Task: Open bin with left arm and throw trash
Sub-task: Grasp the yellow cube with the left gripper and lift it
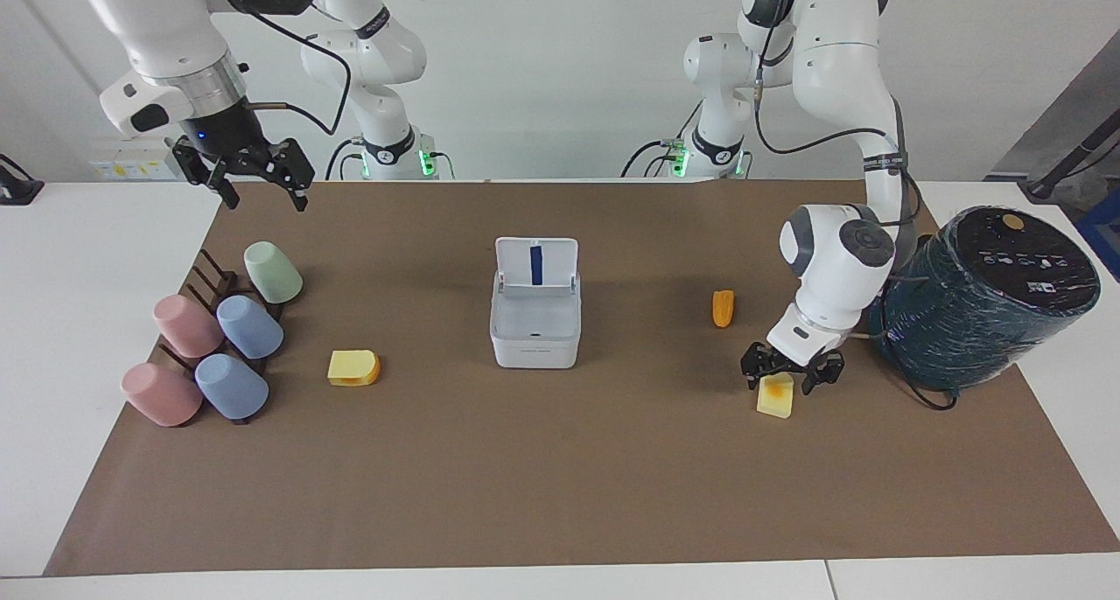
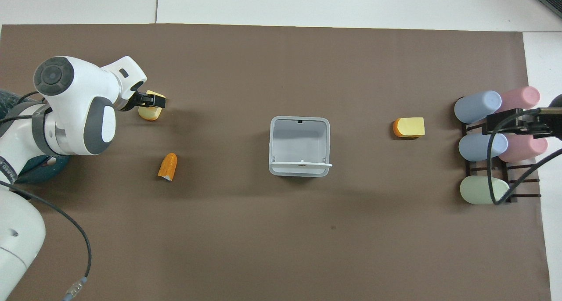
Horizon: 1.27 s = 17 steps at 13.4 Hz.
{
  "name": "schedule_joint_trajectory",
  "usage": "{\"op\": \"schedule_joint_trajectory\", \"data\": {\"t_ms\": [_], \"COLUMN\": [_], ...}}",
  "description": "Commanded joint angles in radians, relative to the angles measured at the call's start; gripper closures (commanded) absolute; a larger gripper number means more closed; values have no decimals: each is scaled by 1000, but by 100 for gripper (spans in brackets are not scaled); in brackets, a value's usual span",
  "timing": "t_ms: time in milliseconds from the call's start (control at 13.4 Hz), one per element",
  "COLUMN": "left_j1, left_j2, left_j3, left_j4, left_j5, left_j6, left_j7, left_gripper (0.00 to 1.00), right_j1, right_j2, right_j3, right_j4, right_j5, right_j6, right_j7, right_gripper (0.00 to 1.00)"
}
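Note:
The white bin (image 1: pixel 535 352) stands mid-table with its lid upright and open; it looks empty in the overhead view (image 2: pixel 300 141). My left gripper (image 1: pixel 790 370) is open and low over the pale yellow piece with the orange spot (image 1: pixel 775 399), its fingers on either side of the piece's top. In the overhead view the left gripper (image 2: pixel 152 101) covers part of that piece (image 2: pixel 149 114). The small orange piece (image 1: pixel 723 308) (image 2: pixel 167 166) lies nearer to the robots than the pale piece. The yellow slice with the orange crust (image 1: pixel 353 367) (image 2: pixel 409 127) lies beside the bin toward the right arm's end. My right gripper (image 1: pixel 255 180) (image 2: pixel 498 123) is open, raised over the cups.
A big dark teal wrapped cylinder (image 1: pixel 989 294) stands close beside the left arm's wrist, at that end of the table. A dark rack with several pastel cups (image 1: pixel 214 333) (image 2: pixel 491 145) sits at the right arm's end. A brown mat (image 1: pixel 560 477) covers the table.

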Motion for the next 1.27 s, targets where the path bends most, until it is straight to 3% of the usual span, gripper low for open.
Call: {"op": "schedule_joint_trajectory", "data": {"t_ms": [0, 225, 449, 749, 898, 1198], "left_j1": [-7, -7, -7, -6, -4, -7], "left_j2": [-17, -11, -8, -10, -8, 27], "left_j3": [9, 11, 11, 11, 9, 9], "left_j4": [-58, -65, -63, -49, -39, 111], "left_j5": [12, 12, 12, 11, 11, 2], "left_j6": [73, 91, 99, 88, 81, -74], "left_j7": [6, 9, 9, 9, 9, -11], "left_gripper": [2, 6, 25, 83, 99, 100], "right_j1": [-5, -3, -3, -3, -3, -3], "right_j2": [-10, -10, -10, -10, -11, -11], "right_j3": [7, 7, 7, 7, 7, 7], "right_j4": [-4, -5, -7, -8, -8, -8], "right_j5": [-10, -10, -10, -8, -10, -8], "right_j6": [-14, -12, -9, -7, -7, -7], "right_j7": [-14, -7, -7, -7, -7, -9], "right_gripper": [0, 0, 0, 0, 0, 0]}}
